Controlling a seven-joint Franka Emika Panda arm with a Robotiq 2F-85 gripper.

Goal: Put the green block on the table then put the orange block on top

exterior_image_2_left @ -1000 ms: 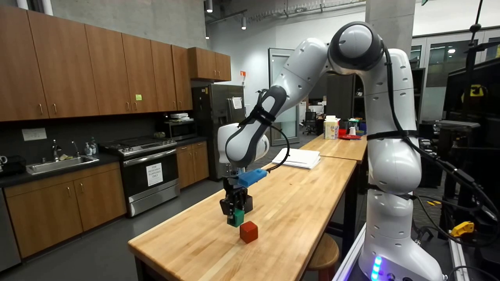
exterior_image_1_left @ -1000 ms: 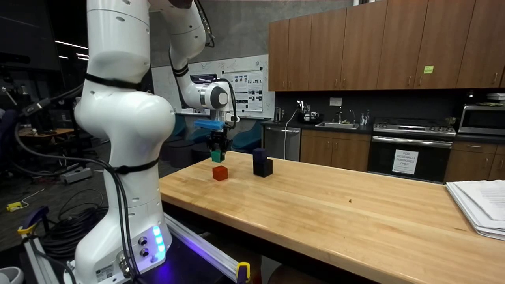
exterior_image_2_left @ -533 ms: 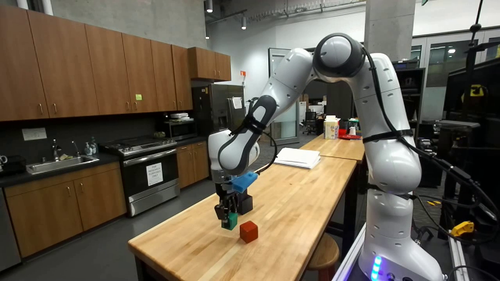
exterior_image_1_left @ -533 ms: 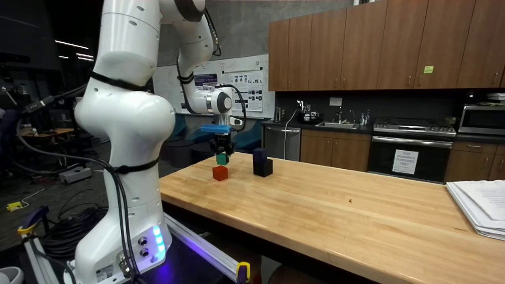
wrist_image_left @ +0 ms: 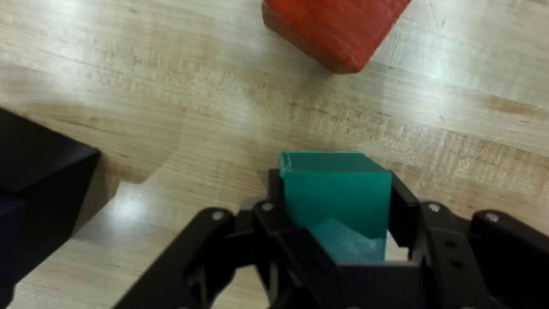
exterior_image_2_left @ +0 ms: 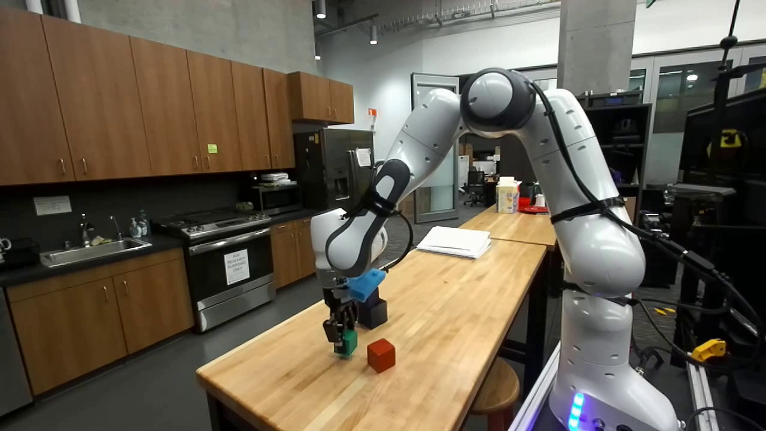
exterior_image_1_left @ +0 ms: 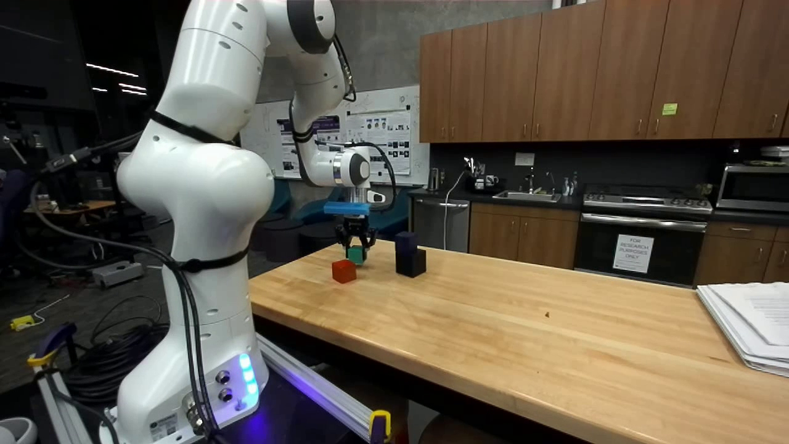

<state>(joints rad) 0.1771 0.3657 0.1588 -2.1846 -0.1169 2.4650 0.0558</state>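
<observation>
The green block is between the two fingers of my gripper, which are opening, in the wrist view. In an exterior view the green block is at or just above the table; I cannot tell whether it touches the wood. The orange block, a red-orange cube, rests on the table beside the gripper, apart from the green block. It also shows at the top edge of the wrist view, partly cut off. The green block's underside is hidden.
A black cube with a smaller dark blue cube on top stands on the table near the gripper; it shows at the left of the wrist view. A stack of papers lies farther along the table.
My gripper has carried the green block sideways, away from the orange block, and lowered it close to the tabletop. The orange block and the dark cubes have not moved.
</observation>
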